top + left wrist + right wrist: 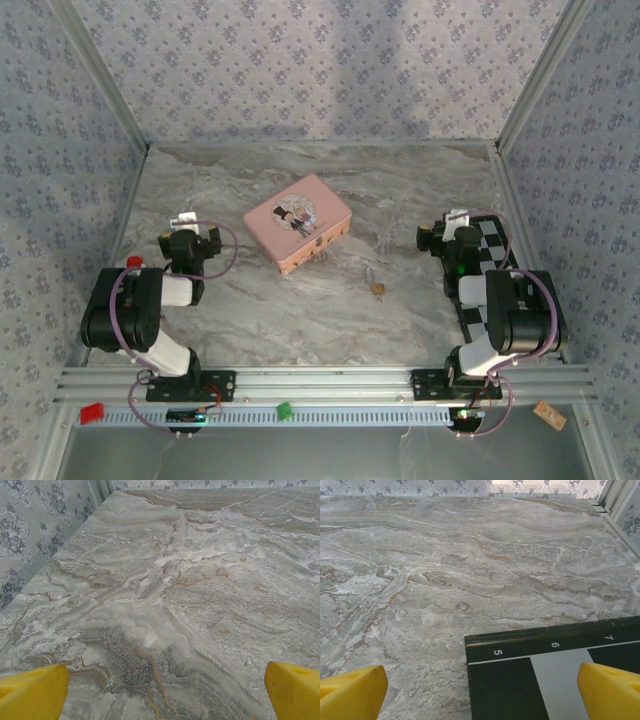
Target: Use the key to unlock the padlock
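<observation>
The padlock (377,288) lies apart (leftward, nearer) from the right pincer (447,224).

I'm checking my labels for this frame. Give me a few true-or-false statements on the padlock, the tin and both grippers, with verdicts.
1. The padlock lies on the table, apart from the pink tin. True.
2. The left gripper holds the padlock. False: it is open, with bare marble between its fingers.
3. The right gripper is open above a corner of the checkered board. True.
4. The pink tin rests on the checkered board. False: it rests on the table.
</observation>
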